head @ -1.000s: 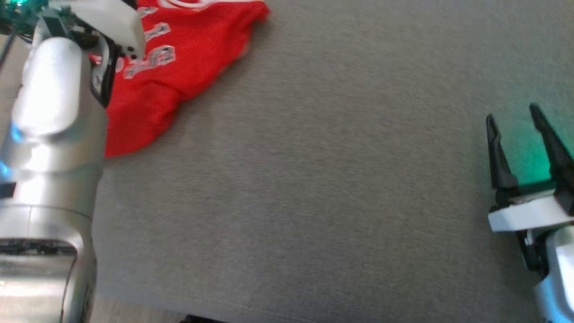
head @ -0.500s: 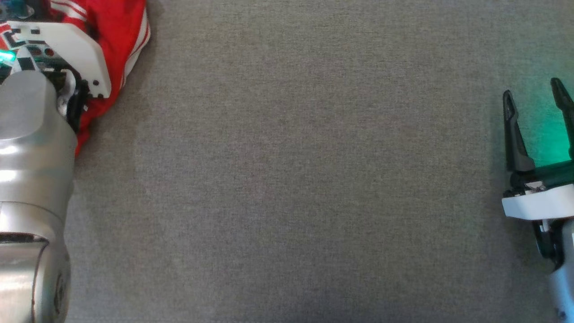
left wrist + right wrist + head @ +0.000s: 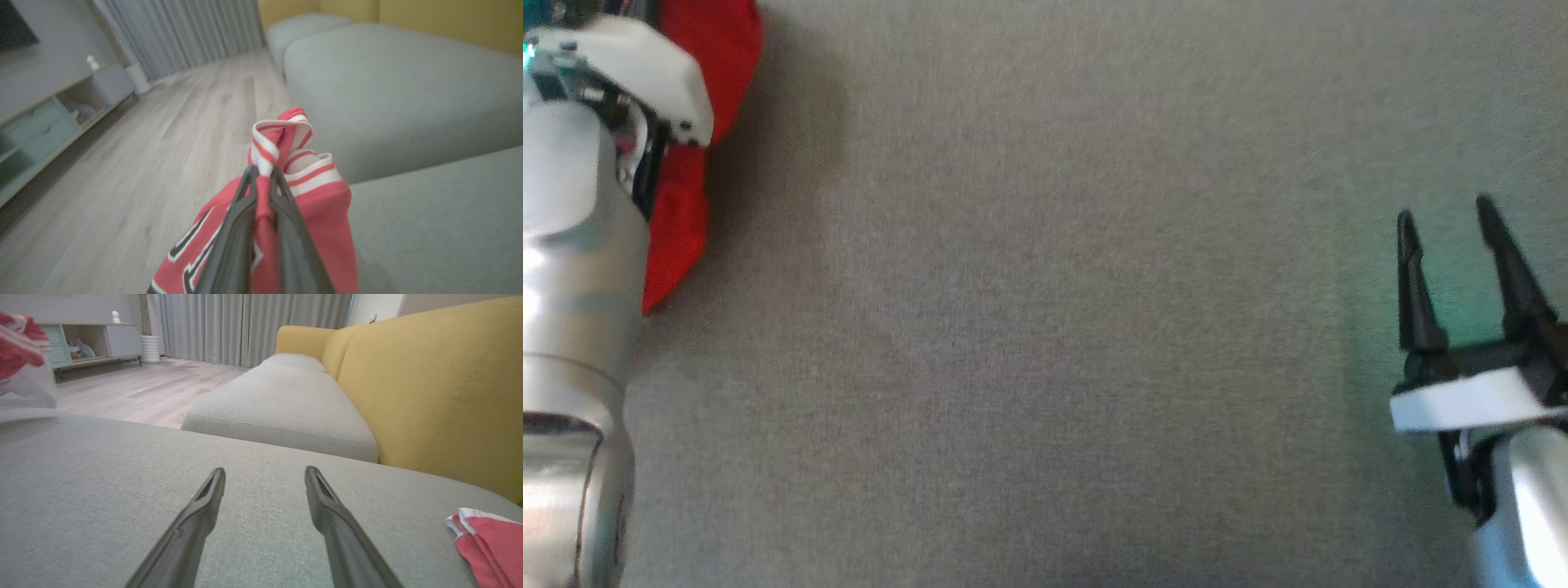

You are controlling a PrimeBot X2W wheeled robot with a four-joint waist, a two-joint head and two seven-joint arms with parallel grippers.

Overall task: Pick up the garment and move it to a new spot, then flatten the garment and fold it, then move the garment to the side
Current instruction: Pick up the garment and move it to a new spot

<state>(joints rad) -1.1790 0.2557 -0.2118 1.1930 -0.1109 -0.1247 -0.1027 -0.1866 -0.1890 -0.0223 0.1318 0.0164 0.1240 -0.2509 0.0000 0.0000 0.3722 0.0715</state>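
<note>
The garment (image 3: 322, 204) is a red jersey with white-and-red striped trim and dark lettering. My left gripper (image 3: 261, 171) is shut on a bunched fold of it, with the striped edge sticking out past the fingertips. In the head view the garment (image 3: 698, 188) hangs at the far left beside my silver left arm (image 3: 572, 245), which hides most of it. My right gripper (image 3: 1444, 211) stands open at the right, low over the grey cushion (image 3: 1045, 327) with nothing between its fingers (image 3: 204, 514). The right wrist view catches the held garment (image 3: 18, 343) at its upper left.
A second red-and-white cloth (image 3: 490, 543) lies on the grey cushion at the right. Beyond are a yellow sofa (image 3: 429, 396) with grey seats (image 3: 286, 404), wooden floor (image 3: 143, 163), a low cabinet (image 3: 45, 126) and curtains (image 3: 245, 326).
My left gripper has shut on the garment, which now hangs bunched beside the arm instead of lying spread out. The head camera has shifted. The right gripper has stayed open.
</note>
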